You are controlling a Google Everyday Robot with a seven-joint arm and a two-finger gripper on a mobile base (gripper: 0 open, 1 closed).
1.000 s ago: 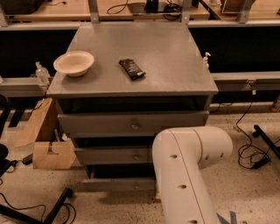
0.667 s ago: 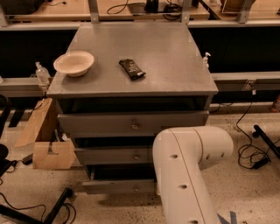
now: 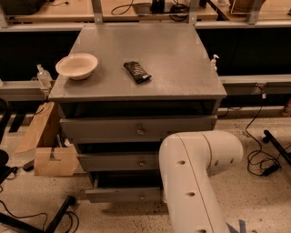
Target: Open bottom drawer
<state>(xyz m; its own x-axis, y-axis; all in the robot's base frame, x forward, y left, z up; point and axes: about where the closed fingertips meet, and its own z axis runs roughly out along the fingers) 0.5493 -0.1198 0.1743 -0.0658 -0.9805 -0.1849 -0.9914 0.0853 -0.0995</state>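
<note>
- Bottom drawer (image 3: 120,195): lowest of three grey fronts on the cabinet, and the slimmest. It stands partly pulled out, its front forward of the middle drawer (image 3: 116,161), with a dark gap above it. Its right end is hidden behind the arm (image 3: 191,182).
- Gripper: out of sight, either behind the arm's casing or past the picture's lower edge. Whether it is spread or pressed together cannot be told.
- Arm: smooth off-white casing with a rounded elbow and small round recesses along one face. It fills the lower right foreground, in front of the cabinet's right side.
- Surface (image 3: 173,54): flat, dull grey cabinet top with a brushed, faintly speckled look and square corners.
- Bowl (image 3: 76,66): round, pale cream and shallow, upright near the surface's left edge.
- Bar (image 3: 137,72): dark, flat and oblong in a wrapper, lying at an angle near the middle of the surface, apart from the bowl. Its print is not legible.
- Top drawer (image 3: 113,128): tallest and widest front, with a small round centre knob (image 3: 140,131). The middle drawer has a like knob.
- Floor (image 3: 254,200): light, speckled finish. Black cables (image 3: 259,159) loop across it to the right of the cabinet.
- Cardboard box (image 3: 52,159): brown, with open flaps, on the floor beside the cabinet's left side.
- Bottle (image 3: 43,76): small and clear, on the grey rail left of the cabinet. A second small bottle (image 3: 213,61) stands behind the surface's right edge.
- Bench (image 3: 59,9): light wood top with grey uprights, running along the back of the room.
</note>
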